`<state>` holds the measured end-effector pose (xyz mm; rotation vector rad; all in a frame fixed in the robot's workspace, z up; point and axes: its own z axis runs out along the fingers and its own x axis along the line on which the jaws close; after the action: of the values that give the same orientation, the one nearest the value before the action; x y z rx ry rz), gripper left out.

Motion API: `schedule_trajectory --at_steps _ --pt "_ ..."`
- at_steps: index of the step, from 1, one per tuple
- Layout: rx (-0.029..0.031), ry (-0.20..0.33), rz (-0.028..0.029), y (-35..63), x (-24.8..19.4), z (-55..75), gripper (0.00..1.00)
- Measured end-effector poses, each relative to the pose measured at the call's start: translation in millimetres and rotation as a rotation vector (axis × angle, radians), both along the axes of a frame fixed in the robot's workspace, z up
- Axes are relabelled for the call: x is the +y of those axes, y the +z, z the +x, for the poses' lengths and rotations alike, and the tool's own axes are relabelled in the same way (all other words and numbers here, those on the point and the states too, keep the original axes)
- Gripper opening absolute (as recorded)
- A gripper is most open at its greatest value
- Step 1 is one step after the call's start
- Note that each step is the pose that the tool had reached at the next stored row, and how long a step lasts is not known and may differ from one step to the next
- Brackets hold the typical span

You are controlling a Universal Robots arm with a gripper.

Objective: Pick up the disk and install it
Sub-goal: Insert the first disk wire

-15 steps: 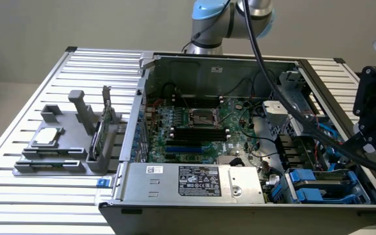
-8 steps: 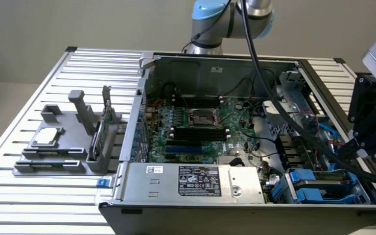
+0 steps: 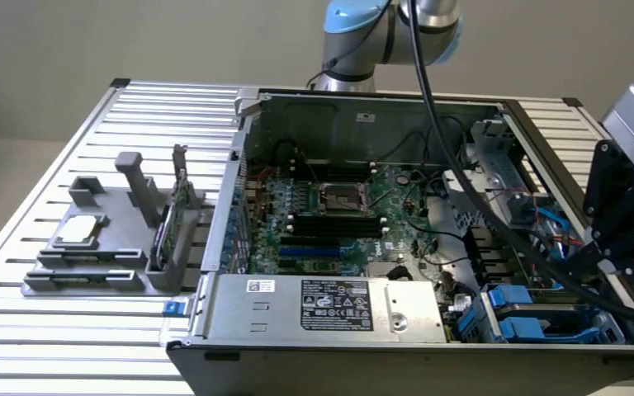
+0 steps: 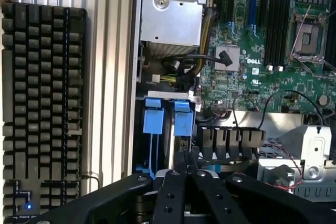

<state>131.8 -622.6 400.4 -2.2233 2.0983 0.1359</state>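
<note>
Well off to one side of the jaws, outside the computer case point(image 3: 253, 124), a black keyboard point(image 4: 42, 108) lies on the slatted aluminium table point(image 3: 30, 330). Farthest from the jaws, at the exterior view's left, a grey holder rack point(image 3: 86, 268) stands on that table. A small silver CPU point(image 3: 80, 232) lies flat on the rack, and 1 expansion card point(image 3: 176, 210) stands on edge in it. Nearer, the open case lies on its side, and its green motherboard point(image 3: 328, 214) with the CPU socket point(image 3: 339, 198) is well apart from the jaws. The silver power supply point(image 3: 328, 305), labelled, sits against the case wall, beyond the disk as seen from the jaws. The disk point(image 4: 182, 121) stands on edge in the drive bay with its blue carrier rails showing. It is straight ahead of the jaws and just beside their tips, and a 2nd blue carrier piece point(image 4: 153, 121) is alongside it. The gripper point(image 4: 186, 157) hangs over that corner of the case with its 2 black fingers point(image 4: 173, 187) closed, tips meeting. They do not pinch the blue plastic. On the jaws' other side is a silver metal bracket point(image 4: 310, 150). The arm point(image 3: 389, 37) rises behind the case
</note>
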Motion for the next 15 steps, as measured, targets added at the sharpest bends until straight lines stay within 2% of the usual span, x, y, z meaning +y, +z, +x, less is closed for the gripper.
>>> schedule_trajectory --at_steps 15 --pt "-0.0014 0.000 0.0008 -26.3 4.5 4.6 0.11"
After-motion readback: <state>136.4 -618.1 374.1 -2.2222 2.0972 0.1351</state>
